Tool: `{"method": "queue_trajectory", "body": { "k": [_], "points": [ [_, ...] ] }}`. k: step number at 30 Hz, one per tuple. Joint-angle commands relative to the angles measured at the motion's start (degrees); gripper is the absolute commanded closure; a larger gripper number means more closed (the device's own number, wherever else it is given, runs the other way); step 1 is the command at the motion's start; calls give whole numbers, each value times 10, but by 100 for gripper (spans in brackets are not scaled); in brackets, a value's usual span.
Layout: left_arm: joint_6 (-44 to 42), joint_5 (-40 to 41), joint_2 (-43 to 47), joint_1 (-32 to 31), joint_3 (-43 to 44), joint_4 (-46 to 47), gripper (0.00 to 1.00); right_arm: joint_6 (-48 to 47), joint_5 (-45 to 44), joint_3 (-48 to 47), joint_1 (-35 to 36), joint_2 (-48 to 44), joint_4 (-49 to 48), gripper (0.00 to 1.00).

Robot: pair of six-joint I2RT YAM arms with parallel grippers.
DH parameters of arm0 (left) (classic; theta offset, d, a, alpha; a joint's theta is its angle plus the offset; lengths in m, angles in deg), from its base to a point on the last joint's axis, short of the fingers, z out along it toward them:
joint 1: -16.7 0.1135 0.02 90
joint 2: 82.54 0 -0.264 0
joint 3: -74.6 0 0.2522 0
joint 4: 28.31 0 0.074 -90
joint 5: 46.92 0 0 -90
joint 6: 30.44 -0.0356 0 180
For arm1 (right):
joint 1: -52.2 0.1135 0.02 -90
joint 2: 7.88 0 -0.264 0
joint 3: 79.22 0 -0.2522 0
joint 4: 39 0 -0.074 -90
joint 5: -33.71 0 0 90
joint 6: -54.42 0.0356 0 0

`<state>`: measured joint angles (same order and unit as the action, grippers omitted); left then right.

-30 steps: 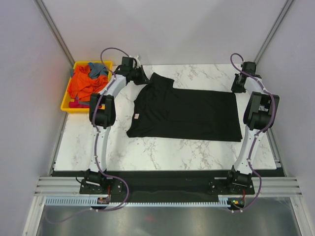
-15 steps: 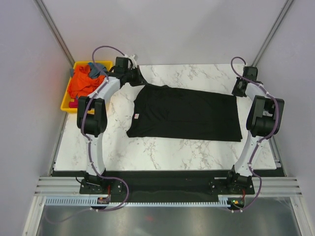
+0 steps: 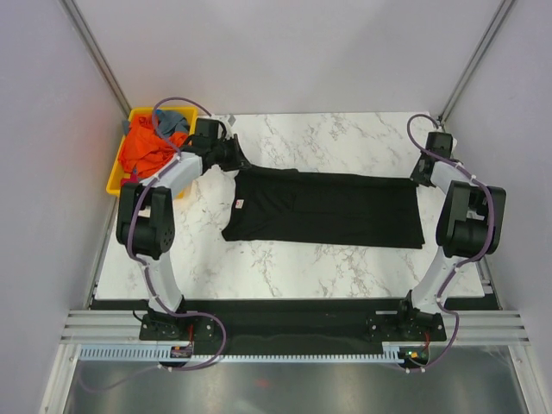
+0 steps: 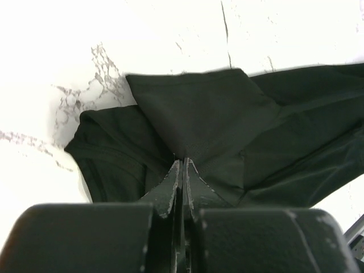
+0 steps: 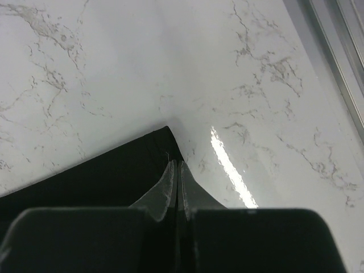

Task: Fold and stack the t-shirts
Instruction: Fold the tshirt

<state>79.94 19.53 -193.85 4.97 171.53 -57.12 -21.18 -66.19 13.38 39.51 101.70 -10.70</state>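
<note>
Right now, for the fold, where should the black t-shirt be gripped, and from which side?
Probably its two far corners, from above: the large plain black cloth t-shirt lies flat but for its raised far edge, spread sideways across the marble table, so only edges offer a pinch. The left pincer is shut on the far collar-end cloth, the right pincer on the far hem corner.

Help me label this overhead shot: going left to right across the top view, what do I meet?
In order: yellow tray with the orange t-shirt in it → left gripper → black t-shirt → right gripper.
</note>
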Motion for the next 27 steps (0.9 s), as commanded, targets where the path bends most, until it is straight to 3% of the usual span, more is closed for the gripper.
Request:
{"method": "queue_trajectory", "body": {
  "k": [1,8,27],
  "points": [
    [-22,16,51,-1,-30,29,98,21,-25,31,0,-45,-24,100],
    [-1,30,82,-4,-110,34,98,30,-37,81,-1,-85,-14,100],
    [29,77,133,-18,-192,11,98,42,-18,159,0,-140,-17,97]
  ]
}}
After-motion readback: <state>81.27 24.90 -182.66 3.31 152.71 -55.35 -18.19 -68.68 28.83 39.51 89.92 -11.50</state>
